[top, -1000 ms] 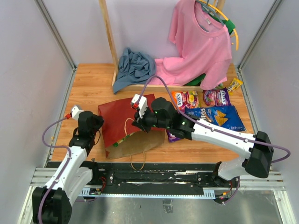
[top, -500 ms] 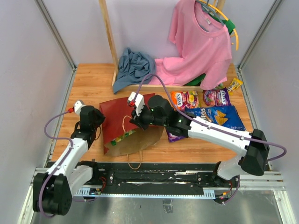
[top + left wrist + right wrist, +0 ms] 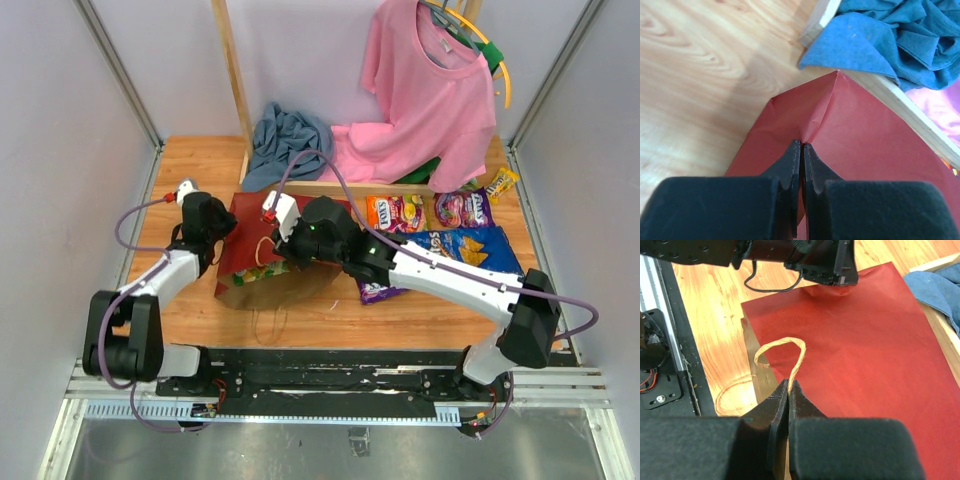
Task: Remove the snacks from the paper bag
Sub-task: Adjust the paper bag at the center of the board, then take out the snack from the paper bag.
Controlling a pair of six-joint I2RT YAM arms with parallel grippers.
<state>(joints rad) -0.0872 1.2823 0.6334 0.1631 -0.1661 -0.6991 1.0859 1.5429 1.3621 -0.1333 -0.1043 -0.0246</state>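
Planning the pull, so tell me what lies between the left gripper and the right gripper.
Only the paper bag's red side and its twine handle loop lie between the right gripper and left gripper, seen in the right wrist view.

Over the wooden surface (image 3: 191,165) both grippers hold up a paper bag (image 3: 243,250), left of centre. To its right an orange packet (image 3: 395,213), a purple packet (image 3: 462,209) and a blue chip bag (image 3: 465,250) lie close together. A wooden rail (image 3: 340,188) crosses the back, with a blue-grey cloth (image 3: 287,140) heaped over its left end.

Snacks (image 3: 460,248) right of paper bag (image 3: 243,242)
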